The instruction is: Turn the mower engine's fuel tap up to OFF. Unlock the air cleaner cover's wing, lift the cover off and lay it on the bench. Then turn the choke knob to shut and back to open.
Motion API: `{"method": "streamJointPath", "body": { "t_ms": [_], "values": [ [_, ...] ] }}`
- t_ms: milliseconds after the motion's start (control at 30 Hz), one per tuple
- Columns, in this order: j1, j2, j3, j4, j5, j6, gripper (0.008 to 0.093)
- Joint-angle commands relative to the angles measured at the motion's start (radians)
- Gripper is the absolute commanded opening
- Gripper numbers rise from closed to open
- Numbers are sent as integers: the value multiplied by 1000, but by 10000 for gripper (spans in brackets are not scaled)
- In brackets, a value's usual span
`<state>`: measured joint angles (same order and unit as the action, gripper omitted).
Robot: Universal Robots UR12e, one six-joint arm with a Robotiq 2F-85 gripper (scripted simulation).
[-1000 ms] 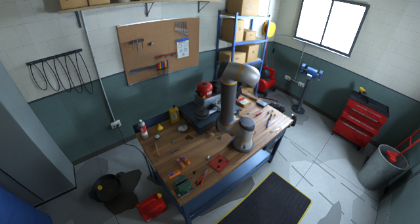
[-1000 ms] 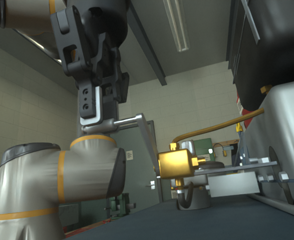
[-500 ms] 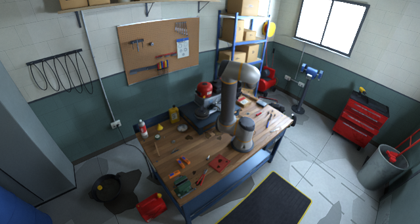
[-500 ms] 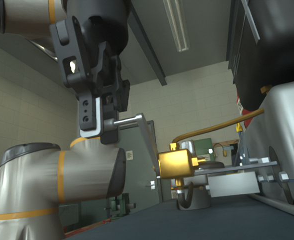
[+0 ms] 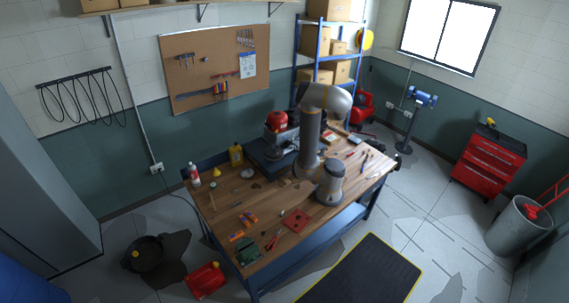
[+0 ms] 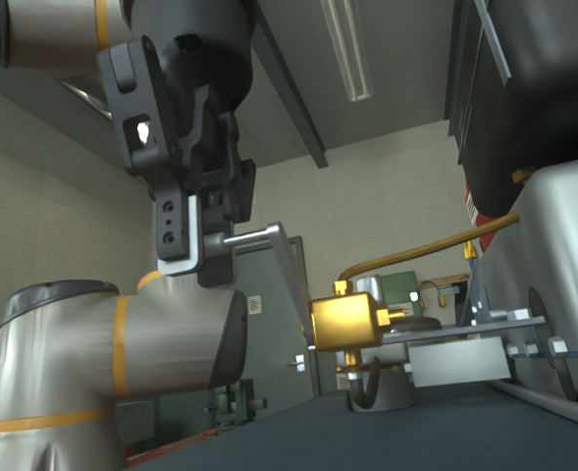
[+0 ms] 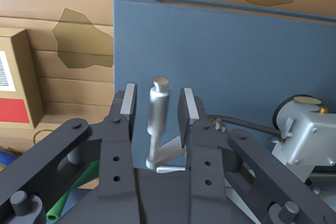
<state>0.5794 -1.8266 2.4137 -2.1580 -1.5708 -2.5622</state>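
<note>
The fuel tap's grey lever stands up and leftward from the brass valve body, ending in a steel handle pin. My gripper reaches down over that pin with a finger on either side, open and holding nothing. The pin sticks out sideways from the lever tip into the gripper. A tan fuel hose runs from the valve up to the black tank. The engine sits on a dark blue mat at the bench's back edge, just left of the arm in the side camera.
Behind the bench are a pegboard wall and blue shelving. The arm's base stands on the wooden bench beside the mat. A cardboard box lies right of the mat in the side camera. Small tools and a red plate are scattered over the bench front.
</note>
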Motion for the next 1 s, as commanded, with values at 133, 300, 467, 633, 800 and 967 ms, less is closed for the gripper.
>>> {"method": "streamJointPath", "body": {
  "t_ms": [133,300,467,633,800,967],
  "values": [
    [0,0,-1,0,0,0,380],
    [0,0,-1,0,0,0,360],
    [0,0,-1,0,0,0,260],
    [0,0,-1,0,0,0,160],
    [0,0,-1,0,0,0,80],
    [0,0,-1,0,0,0,80]
  ]
}}
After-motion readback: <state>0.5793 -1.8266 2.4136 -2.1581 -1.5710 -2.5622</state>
